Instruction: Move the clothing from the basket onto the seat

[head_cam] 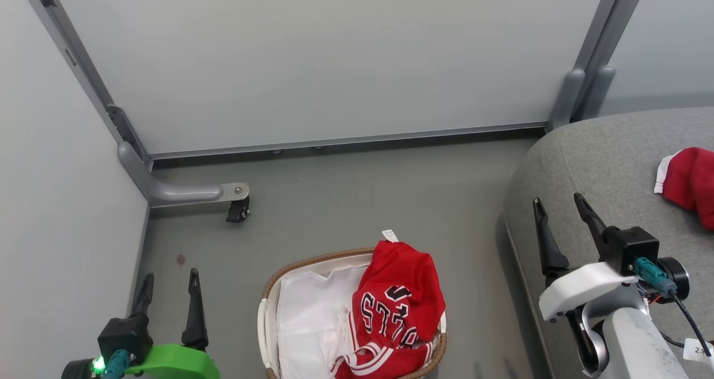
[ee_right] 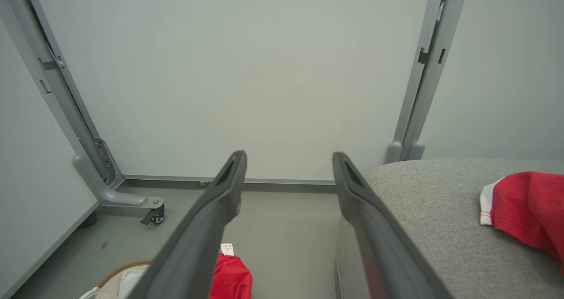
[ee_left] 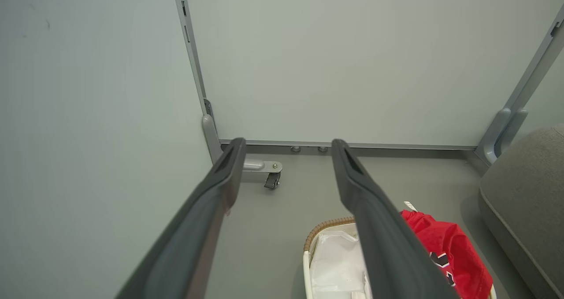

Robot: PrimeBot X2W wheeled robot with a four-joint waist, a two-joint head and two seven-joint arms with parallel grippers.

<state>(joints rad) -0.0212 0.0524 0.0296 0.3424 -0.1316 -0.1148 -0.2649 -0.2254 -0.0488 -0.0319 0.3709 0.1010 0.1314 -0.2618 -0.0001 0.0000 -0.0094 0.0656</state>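
While both arms sit low in the head view, the left gripper (head_cam: 170, 277) is at the lower left above the floor (head_cam: 357, 195), its fingers apart with nothing between them. The right gripper (head_cam: 558, 201) is at the lower right, by the left edge of the seat (head_cam: 602, 156), fingers likewise spread and empty.

Between the two, the basket (head_cam: 312, 260) stands on the floor. A red jersey (head_cam: 399, 303) with black-and-white lettering is heaped in its right half and spills over the right rim, with a small white tag (head_cam: 390, 235) sticking out at its far end. The left half holds a white cloth (head_cam: 309, 317).

Right of the basket and apart from it rises the grey seat. A second red garment (head_cam: 691, 181) with white trim lies on it at the right edge of the view, beyond the right gripper.

Farther back, a caster (head_cam: 238, 210) on a grey foot stands near the left corner, and pale panels (head_cam: 334, 61) close off the space.
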